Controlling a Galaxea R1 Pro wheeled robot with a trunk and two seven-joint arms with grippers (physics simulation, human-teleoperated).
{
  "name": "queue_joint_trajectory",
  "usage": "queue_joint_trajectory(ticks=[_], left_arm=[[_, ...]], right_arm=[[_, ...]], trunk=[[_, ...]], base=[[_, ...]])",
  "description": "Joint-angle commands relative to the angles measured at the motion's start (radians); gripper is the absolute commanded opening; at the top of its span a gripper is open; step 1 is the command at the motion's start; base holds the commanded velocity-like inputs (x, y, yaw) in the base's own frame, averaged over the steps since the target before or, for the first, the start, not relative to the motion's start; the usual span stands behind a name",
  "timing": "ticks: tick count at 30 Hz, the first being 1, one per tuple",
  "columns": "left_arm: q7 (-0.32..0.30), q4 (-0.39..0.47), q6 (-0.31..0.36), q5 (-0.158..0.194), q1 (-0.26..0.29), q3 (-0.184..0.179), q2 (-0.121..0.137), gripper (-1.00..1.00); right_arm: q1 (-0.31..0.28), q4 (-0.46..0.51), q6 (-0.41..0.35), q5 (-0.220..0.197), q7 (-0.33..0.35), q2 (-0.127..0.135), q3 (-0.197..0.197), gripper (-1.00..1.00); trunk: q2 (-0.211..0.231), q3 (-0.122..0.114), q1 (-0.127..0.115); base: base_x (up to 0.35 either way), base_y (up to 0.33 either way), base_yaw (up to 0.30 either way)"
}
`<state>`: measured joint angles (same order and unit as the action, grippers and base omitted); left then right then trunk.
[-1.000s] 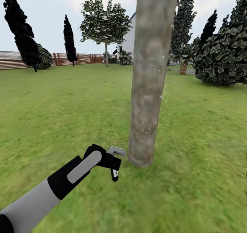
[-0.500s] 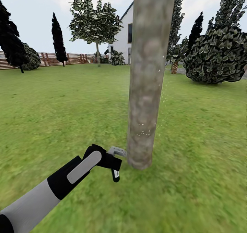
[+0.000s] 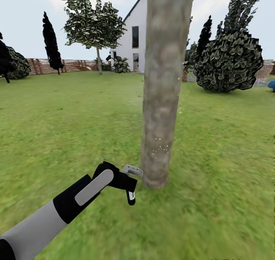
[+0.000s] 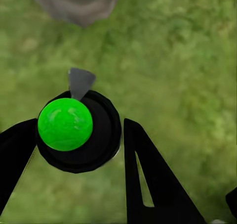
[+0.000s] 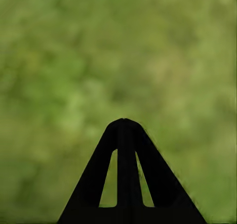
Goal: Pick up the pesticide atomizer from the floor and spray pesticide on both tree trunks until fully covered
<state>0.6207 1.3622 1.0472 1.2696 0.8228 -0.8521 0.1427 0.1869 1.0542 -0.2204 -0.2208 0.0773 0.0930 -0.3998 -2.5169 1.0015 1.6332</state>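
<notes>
Grey-brown tree trunk (image 3: pixel 164 84), atomizer (image 3: pixel 131 196) just beside its base, open lawn (image 3: pixel 221 156) around.

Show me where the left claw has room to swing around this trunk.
Open lawn lies right of the trunk, out to the round bush. More bare grass runs left toward the fence. It is tight only at the trunk's base, where the left claw holds the atomizer close beside it.
</notes>
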Motion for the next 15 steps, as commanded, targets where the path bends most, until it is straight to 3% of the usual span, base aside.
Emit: queue_joint_trajectory(ticks=[1,5,7,11,15], left_arm=[[0.010,0.001,0.000,0.008,0.001,-0.013,0.001,-1.00],[-0.002,0.000,0.000,0.008,0.001,-0.073,-0.009,-1.00],[-0.010,0.000,0.000,-0.004,0.001,-0.081,-0.012,-1.00],[-0.017,0.000,0.000,-0.070,0.001,-0.085,-0.012,-1.00],[-0.018,-0.001,0.000,-0.080,0.001,-0.085,-0.012,-1.00]], right_arm=[[0.000,0.003,-0.007,-0.006,0.004,-0.001,-0.002,-1.00],[0.000,0.003,-0.007,-0.006,0.004,-0.001,-0.002,-1.00],[0.000,0.003,-0.007,-0.006,0.004,-0.001,-0.002,-1.00],[0.000,0.003,-0.007,-0.007,0.004,-0.001,-0.002,-1.00],[0.000,0.003,-0.007,-0.007,0.005,-0.001,-0.002,-1.00]], trunk=[[0.000,0.001,0.000],[0.000,0.001,0.000],[0.000,0.001,0.000],[0.000,0.001,0.000],[0.000,0.001,0.000]], base=[[0.119,0.275,-0.243],[0.141,0.231,-0.243],[0.160,0.180,-0.243],[0.120,0.118,-0.243],[0.020,0.019,-0.243]])
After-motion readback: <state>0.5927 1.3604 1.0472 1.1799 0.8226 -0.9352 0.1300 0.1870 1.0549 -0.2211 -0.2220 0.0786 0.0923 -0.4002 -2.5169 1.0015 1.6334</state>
